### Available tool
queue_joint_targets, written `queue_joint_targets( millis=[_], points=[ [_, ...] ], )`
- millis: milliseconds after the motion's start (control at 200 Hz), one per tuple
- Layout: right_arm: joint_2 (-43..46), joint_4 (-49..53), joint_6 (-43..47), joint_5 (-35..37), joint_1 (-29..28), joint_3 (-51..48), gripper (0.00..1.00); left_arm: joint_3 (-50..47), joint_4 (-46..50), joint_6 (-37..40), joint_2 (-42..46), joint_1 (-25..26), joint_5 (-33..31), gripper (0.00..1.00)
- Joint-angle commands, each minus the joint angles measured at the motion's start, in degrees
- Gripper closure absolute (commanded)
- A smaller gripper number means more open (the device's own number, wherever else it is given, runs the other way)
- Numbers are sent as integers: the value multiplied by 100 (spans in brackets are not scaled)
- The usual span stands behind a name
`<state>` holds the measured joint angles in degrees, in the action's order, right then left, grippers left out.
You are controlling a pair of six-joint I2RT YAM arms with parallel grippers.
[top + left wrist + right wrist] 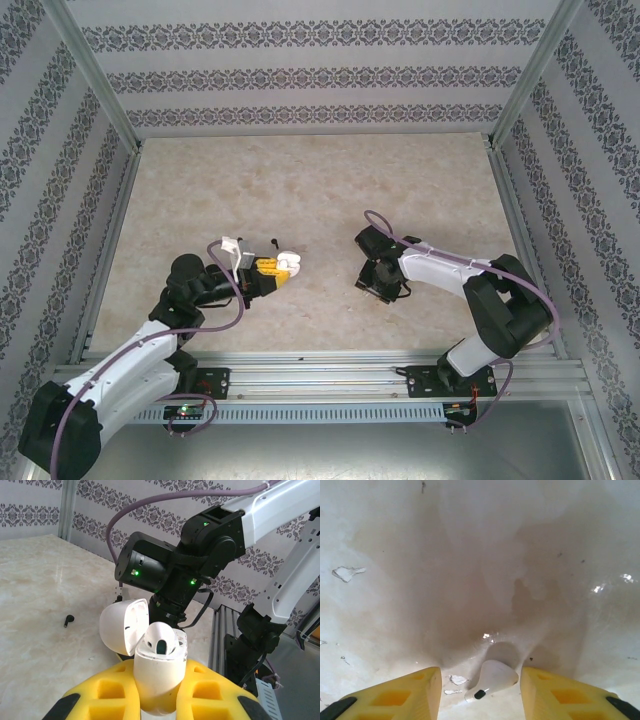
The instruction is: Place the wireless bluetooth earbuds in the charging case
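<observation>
**Target sits between the right jaws**

Your right gripper (480,674) hangs over the pale marbled table (470,555) with its jaws partly spread and holding nothing. The small white glossy earbud (495,676) lies flat between them. Its long axis runs diagonally, dark-tipped stem pointing lower left and bulb upper right. Your left gripper (160,677) is clamped on the white plastic charging case (152,667), lid open, with a second white earbud (160,642) seated inside. A black stemmed earbud (68,620) lies on the table, well apart.

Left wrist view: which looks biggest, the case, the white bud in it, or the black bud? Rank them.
Charging case
White bud seated in it
Black bud, though farther from the camera, so unsure
</observation>
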<state>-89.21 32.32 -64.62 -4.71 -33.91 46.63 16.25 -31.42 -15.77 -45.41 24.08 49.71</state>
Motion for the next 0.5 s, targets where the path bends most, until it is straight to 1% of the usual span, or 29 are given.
queue_joint_targets(
  millis=[0, 100, 260, 325, 405, 495],
  points=[
    [-122, -72, -47, 185, -45, -86, 58, -69, 101, 88, 104, 72, 89, 100],
    [-199, 37, 115, 233, -36, 16, 63, -78, 101, 71, 100, 74, 96, 100],
    [-353, 187, 296, 271, -36, 152, 69, -78, 100, 70, 96, 76, 99, 100],
    [-393, 211, 366, 269, -45, 200, 73, -79, 103, 63, 100, 75, 96, 100],
    [-457, 302, 487, 268, -84, 320, 78, -83, 101, 25, 102, 73, 93, 100],
    [-431, 484, 629, 350, -180, 509, 81, -96, 73, -9, 115, 72, 108, 100]
  ],
)
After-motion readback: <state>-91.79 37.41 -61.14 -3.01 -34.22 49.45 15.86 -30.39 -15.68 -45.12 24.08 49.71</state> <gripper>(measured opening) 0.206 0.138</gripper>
